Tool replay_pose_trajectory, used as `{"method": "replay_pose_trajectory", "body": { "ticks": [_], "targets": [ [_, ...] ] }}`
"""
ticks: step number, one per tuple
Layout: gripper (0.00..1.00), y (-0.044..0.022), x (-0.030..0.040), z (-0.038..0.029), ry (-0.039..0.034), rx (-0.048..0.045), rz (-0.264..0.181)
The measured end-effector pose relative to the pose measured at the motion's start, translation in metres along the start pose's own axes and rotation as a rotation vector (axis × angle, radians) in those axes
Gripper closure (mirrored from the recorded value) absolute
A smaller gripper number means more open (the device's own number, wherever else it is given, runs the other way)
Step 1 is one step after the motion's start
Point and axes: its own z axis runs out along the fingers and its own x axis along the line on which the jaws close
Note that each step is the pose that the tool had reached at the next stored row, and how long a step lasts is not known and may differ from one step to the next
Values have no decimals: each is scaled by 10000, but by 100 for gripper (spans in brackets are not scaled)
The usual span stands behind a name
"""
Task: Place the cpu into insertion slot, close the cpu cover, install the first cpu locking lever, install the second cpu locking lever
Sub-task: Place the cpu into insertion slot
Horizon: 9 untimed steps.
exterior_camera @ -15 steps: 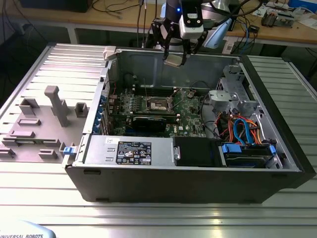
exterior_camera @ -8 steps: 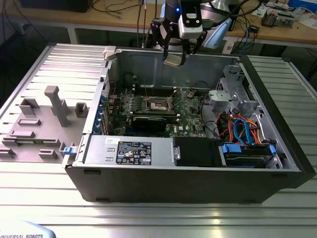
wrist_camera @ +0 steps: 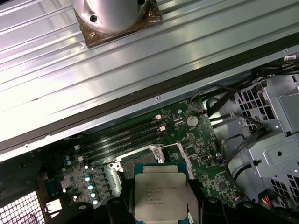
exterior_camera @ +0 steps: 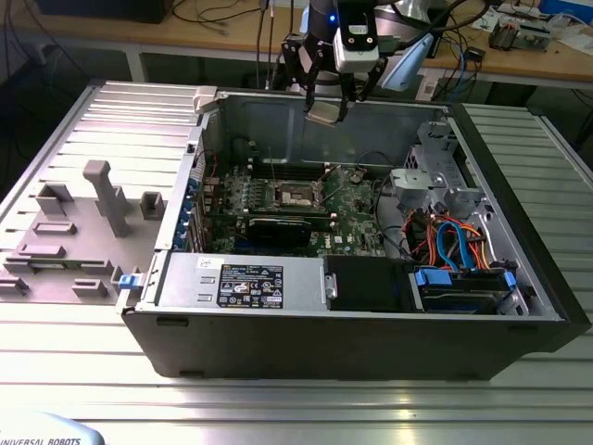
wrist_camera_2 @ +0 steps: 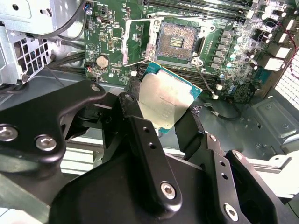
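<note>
Okay, I have the jaws clamped on the cpu (exterior_camera: 326, 113), pinching it by two opposite edges. In the second wrist view the cpu (wrist_camera_2: 166, 100) sits tilted between the black fingers (wrist_camera_2: 140, 135), silver top facing the camera. In the first wrist view the cpu (wrist_camera: 160, 196) hangs above the insertion slot (wrist_camera: 138, 159) and hides part of it.

From the exterior view, the chip is well above the insertion slot (exterior_camera: 298, 194) and touches nothing but the jaws. The insertion slot (wrist_camera_2: 176, 43) lies bare, its dark contact field exposed. The cpu cover (wrist_camera_2: 126, 41) is swung open just beside the slot. Around the slot I see the green motherboard (exterior_camera: 357, 218) inside the computer case (exterior_camera: 352, 343) on the bench (exterior_camera: 278, 399).
</note>
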Motion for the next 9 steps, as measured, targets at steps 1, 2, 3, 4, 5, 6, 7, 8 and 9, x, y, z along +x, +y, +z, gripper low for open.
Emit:
{"method": "replay_pose_trajectory", "body": {
  "ticks": [1,2,3,4,5,6,7,8,9],
  "targets": [
    [46,0,0,0,-2,0,12],
    [46,0,0,0,-3,0,29],
    [46,0,0,0,-7,0,67],
    [46,0,0,0,-10,-1,105],
    [46,0,0,0,-16,-2,168],
    [46,0,0,0,-21,-2,233],
    [46,0,0,0,-29,-3,315],
    [46,0,0,1,-35,-5,391],
    [46,0,0,0,-44,-6,500]
  ]
}}
